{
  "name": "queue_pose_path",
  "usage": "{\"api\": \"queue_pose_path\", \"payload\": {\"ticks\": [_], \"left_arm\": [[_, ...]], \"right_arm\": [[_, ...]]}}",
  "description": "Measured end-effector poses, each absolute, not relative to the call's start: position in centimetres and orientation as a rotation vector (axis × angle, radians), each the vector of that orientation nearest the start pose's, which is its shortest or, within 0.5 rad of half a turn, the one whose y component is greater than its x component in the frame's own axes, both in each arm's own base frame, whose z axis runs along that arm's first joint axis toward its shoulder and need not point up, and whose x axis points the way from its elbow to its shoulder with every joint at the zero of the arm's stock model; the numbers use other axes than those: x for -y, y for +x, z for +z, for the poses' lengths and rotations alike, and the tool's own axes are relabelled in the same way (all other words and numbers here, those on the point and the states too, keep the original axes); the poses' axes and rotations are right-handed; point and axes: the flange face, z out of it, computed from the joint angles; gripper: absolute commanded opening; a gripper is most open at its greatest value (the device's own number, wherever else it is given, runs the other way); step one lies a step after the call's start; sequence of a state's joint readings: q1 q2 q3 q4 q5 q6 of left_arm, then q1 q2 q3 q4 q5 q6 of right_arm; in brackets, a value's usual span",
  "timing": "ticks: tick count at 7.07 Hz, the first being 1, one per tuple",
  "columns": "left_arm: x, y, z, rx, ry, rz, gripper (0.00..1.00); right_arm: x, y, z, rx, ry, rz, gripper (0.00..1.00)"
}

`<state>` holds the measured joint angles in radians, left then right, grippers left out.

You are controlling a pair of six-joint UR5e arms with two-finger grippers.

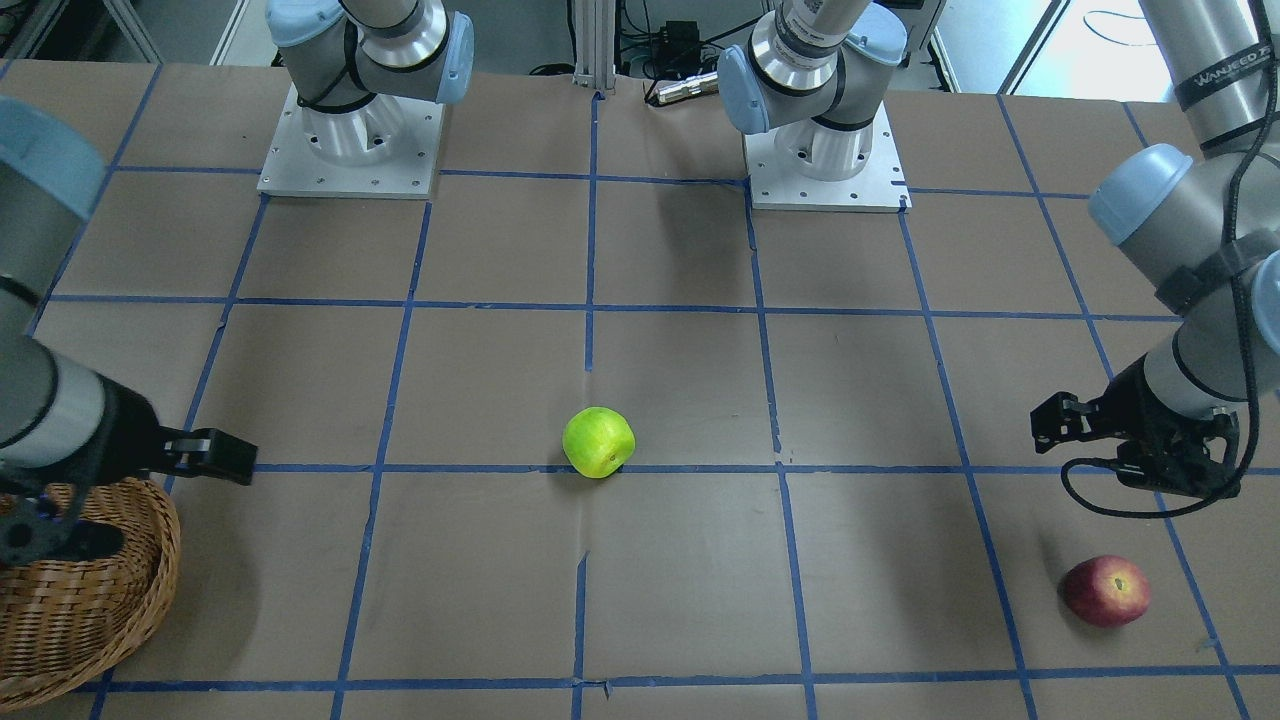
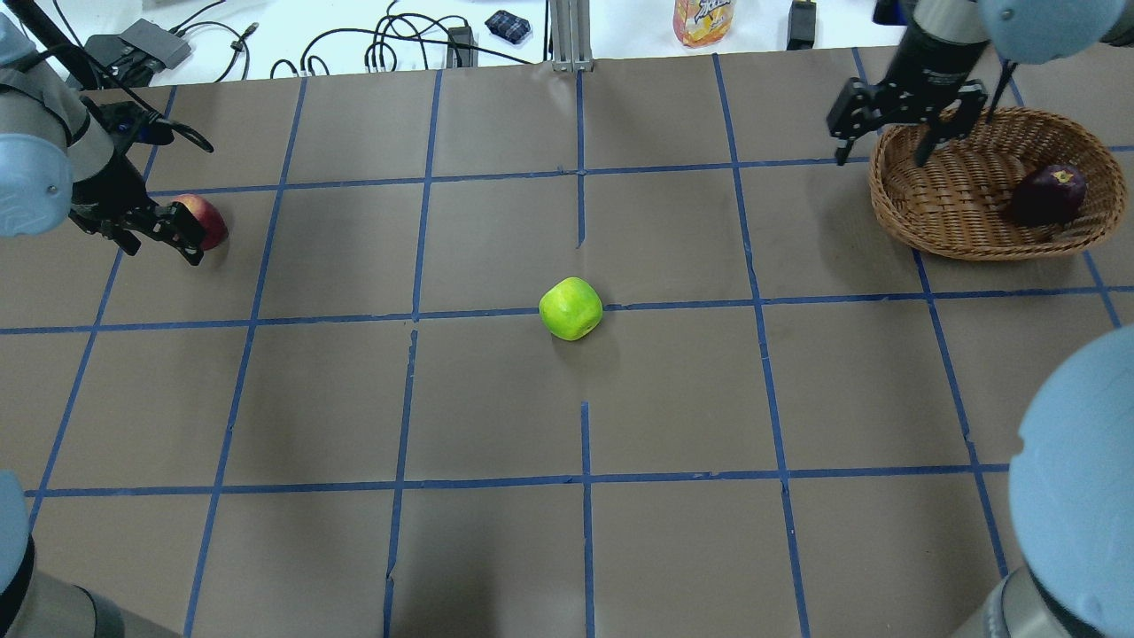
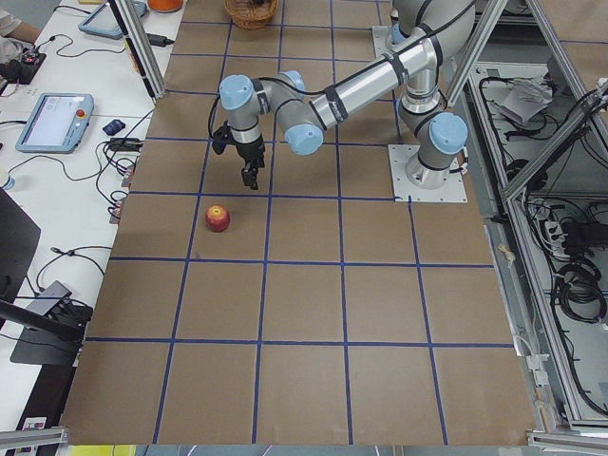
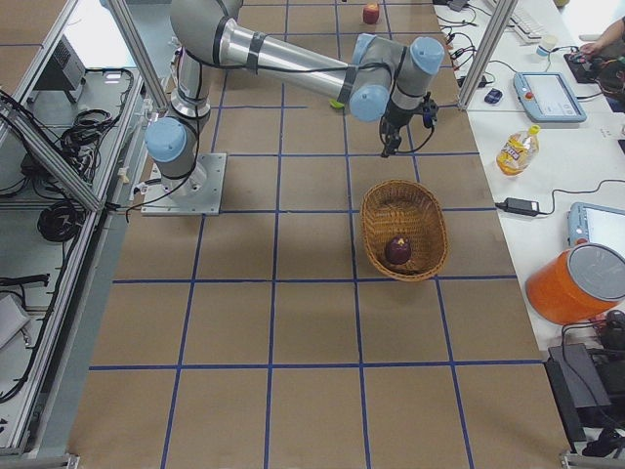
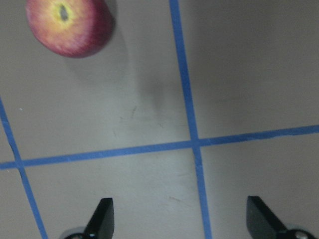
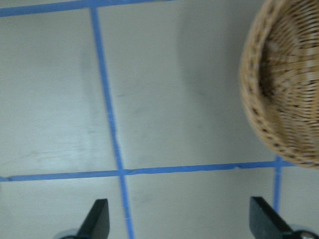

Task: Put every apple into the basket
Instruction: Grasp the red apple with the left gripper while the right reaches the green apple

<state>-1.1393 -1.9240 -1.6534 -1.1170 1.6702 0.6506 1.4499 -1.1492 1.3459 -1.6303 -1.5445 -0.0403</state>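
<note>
The red apple [image 2: 205, 220] with a yellowish blush lies at the table's far left, also in the left wrist view [image 5: 70, 25]. My left gripper [image 2: 164, 244] hangs open and empty just beside it, not touching. The yellow-green apple [image 2: 571, 307] sits alone at the table's middle [image 1: 598, 441]. The wicker basket [image 2: 957, 204] stands at the far right and holds the dark maroon apple [image 2: 1048, 195]. My right gripper [image 2: 880, 151] is open and empty above the basket's left rim [image 6: 284, 99].
An orange drink bottle [image 2: 702, 19] and cables [image 2: 407, 44] lie past the far table edge. The two arm bases [image 1: 350, 140] [image 1: 825, 150] stand at the robot's side. Blue tape lines grid the brown tabletop.
</note>
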Motion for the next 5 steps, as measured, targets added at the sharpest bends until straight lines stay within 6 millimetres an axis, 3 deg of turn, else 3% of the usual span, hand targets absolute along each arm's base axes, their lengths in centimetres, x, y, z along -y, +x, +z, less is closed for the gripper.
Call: {"api": "queue_pose_path", "payload": {"ticks": [1,2,3,5], "left_arm": [[61.0,14.9,28.8,-3.007,0.399,-0.023,0.97],[62.6,15.7,27.5,-2.993,0.429,-0.091,1.0],[64.5,16.6,26.3,-2.983,0.441,-0.123,1.0],[68.1,18.4,24.2,-2.977,0.449,-0.134,1.0]], "right_arm": [[64.8,11.9,35.9,-3.095,0.236,0.218,1.0],[63.9,16.8,35.3,-3.075,0.377,0.238,1.0],[63.3,20.1,34.5,-3.013,0.523,0.279,1.0],[62.3,24.5,32.1,-2.892,0.704,0.329,1.0]]}}
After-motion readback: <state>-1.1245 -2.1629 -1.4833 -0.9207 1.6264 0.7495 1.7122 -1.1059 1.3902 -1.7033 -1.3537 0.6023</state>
